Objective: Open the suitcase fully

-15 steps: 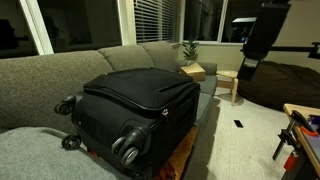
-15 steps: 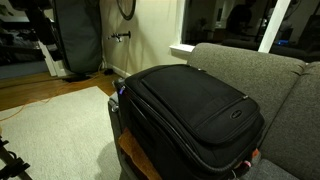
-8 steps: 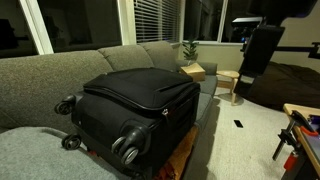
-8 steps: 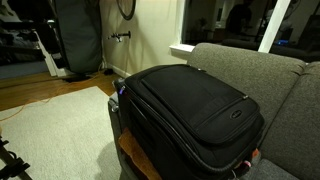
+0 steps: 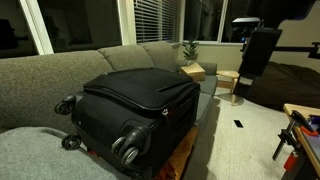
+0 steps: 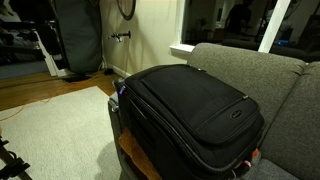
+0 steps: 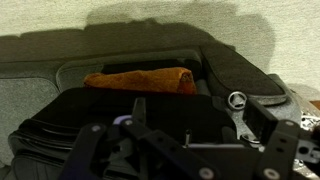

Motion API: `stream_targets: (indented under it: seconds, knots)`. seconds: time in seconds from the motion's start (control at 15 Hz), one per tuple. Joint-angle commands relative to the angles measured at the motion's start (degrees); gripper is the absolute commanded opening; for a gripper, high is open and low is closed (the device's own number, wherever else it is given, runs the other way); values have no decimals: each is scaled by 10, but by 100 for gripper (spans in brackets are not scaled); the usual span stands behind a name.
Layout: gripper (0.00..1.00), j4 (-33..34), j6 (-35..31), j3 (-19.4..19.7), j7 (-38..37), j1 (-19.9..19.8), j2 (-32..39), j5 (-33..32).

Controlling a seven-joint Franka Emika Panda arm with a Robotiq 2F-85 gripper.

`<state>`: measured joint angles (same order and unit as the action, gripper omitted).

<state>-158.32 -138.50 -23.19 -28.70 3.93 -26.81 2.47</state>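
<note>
The large black suitcase (image 5: 140, 100) lies flat on the grey sofa with its lid shut and zipped, its spinner wheels (image 5: 127, 148) facing the camera. It also shows in an exterior view (image 6: 195, 105). In the wrist view the suitcase (image 7: 140, 108) is below me with one wheel (image 7: 237, 99) at the right. My gripper (image 7: 185, 150) is open and empty. In an exterior view the gripper (image 5: 252, 66) hangs well off to the side of the suitcase, above the floor and clear of it.
The grey sofa (image 5: 60, 65) (image 6: 245, 60) carries the suitcase. An orange-brown cloth sits under its edge. A small wooden side table (image 5: 228, 82), a plant (image 5: 190, 48) and a dark beanbag (image 5: 292, 85) stand beyond. A black bag (image 6: 75, 35) stands by the wall.
The arm swung from a tilted pose high up to a more upright pose slightly lower. The suitcase has not moved.
</note>
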Motion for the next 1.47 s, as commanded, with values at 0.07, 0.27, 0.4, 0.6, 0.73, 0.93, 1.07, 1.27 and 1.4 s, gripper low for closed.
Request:
stream_targets:
  seconds: [0.07,0.27,0.4,0.6,0.73,0.93,1.07,1.27,1.4]
  knots:
    - [100,7,-29,16,-4,11,34,-7]
    - [100,13,-45,22,-1,9,52,-8]
    - [100,16,-55,27,2,9,62,-7]
    - [100,14,-91,32,-1,5,74,-11]
    - [100,14,-112,38,4,5,85,-9]
    - [100,15,-138,45,9,6,104,-6]
    - [100,15,-152,49,12,8,116,-3]
    - [100,16,-172,53,17,11,136,0]
    - [100,18,-183,57,21,13,148,2]
